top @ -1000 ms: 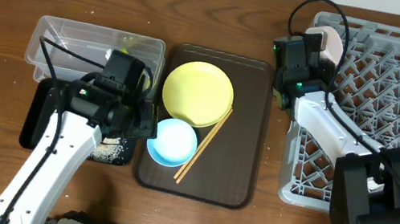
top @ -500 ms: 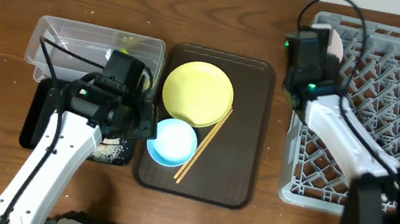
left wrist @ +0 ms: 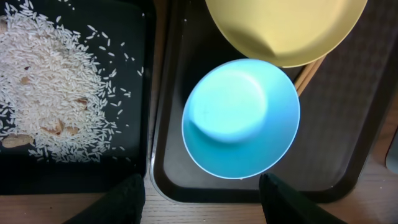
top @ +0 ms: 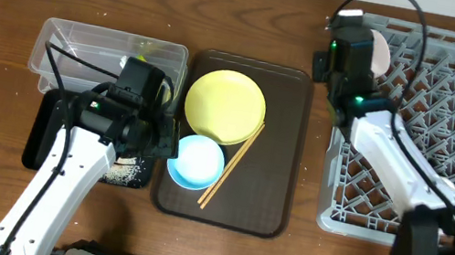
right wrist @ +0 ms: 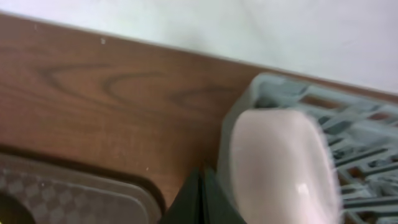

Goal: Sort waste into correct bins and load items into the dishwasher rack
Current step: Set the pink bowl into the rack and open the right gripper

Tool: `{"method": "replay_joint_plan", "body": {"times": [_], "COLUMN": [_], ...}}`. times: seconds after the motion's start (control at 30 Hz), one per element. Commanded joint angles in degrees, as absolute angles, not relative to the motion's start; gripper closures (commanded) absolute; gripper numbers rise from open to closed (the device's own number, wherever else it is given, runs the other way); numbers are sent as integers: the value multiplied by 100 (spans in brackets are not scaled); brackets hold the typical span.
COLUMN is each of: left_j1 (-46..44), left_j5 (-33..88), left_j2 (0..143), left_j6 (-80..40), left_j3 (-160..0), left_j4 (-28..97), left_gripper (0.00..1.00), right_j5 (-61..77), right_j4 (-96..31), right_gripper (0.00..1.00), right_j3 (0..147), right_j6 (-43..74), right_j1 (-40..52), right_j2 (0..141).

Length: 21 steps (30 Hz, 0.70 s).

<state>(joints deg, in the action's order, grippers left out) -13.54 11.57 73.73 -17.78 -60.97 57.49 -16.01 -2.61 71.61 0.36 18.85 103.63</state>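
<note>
Left pincer (left wrist: 202, 186) spread above light blue bowl (left wrist: 240, 118); right pincer (right wrist: 198, 193) beside pale cup (right wrist: 280, 162) at rack (top: 453, 110) corner, jaws shut.

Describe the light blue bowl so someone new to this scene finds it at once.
Find the dark brown rectangular serving tray mid-table. At its lower-left corner in the overhead view, just below the round yellow plate, sits the light blue bowl. It is the only blue dish there.

Right wrist view is blurring heavily: pale rounded item (right wrist: 280, 165) at the dishwasher rack (right wrist: 348, 99) corner is reading as unidentifiable. Right end effector (right wrist: 198, 199) is showing only a dark wedge, jaws shut.
</note>
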Motion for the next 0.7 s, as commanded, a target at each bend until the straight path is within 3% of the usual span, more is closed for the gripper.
{"method": "replay_joint_plan", "body": {"times": [0.0, 0.67], "left_j1": [-1319, -1319], "left_j5": [1066, 1066], "left_j2": [7384, 7384], "left_j6": [-1785, -1785], "left_j3": [-6047, -6047], "left_j4": [5776, 5756], "left_gripper": [38, 38], "right_j5": [-1494, -2403], "right_j4": [-134, 261], "right_gripper": [99, 99], "right_j3": [7161, 7161], "right_j6": [-30, -27], "right_j1": [1828, 1011], "right_j2": [10661, 10726]}}
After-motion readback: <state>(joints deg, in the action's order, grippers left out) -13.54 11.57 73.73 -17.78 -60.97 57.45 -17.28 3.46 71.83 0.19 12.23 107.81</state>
